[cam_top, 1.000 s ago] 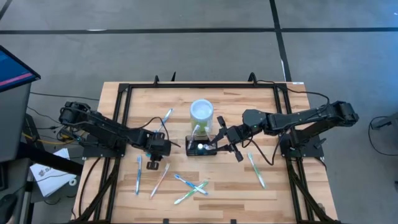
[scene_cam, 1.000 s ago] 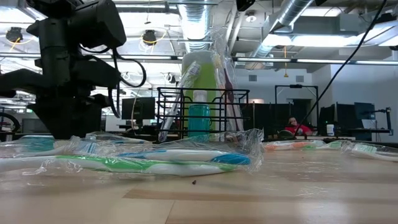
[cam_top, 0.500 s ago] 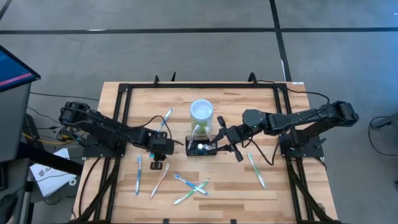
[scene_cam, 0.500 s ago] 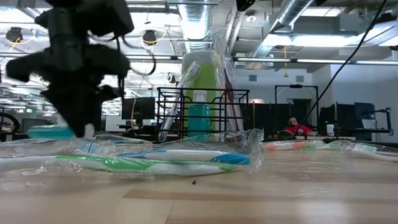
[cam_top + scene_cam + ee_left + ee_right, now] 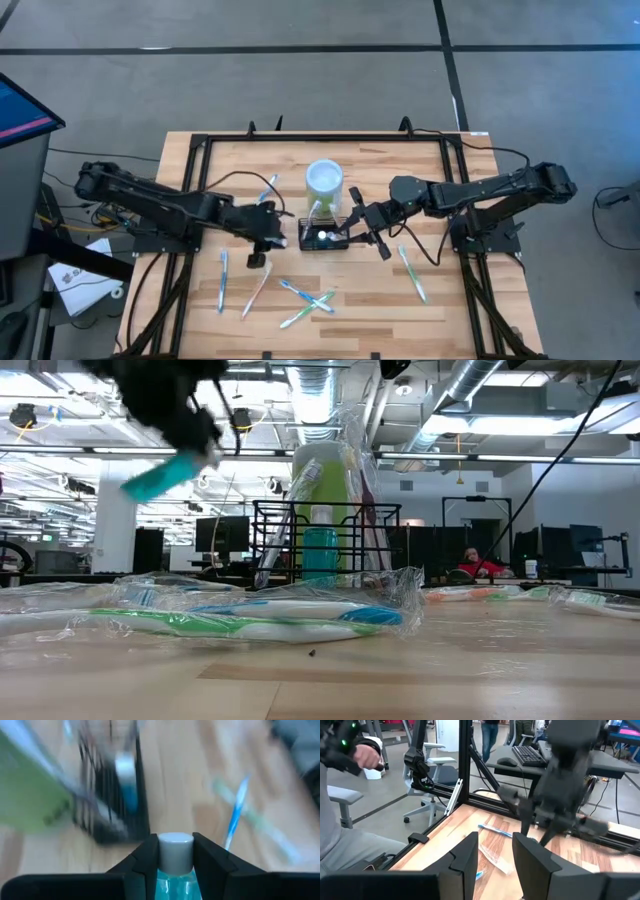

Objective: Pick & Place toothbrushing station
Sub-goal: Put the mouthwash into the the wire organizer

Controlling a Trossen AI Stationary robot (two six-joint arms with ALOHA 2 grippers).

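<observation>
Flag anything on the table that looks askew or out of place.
Two wrapped toothbrushes lie crossed over each other near the table's front edge, and others are scattered singly around the black wire caddy. The left gripper carries a small teal bottle tilted in mid-air. Nothing looks spilled or broken.

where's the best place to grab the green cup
Probably around the body: the lime-green cup's top is closed, with no open rim to pinch. Take the far side, since the black wire caddy sits close by its near side.
</observation>
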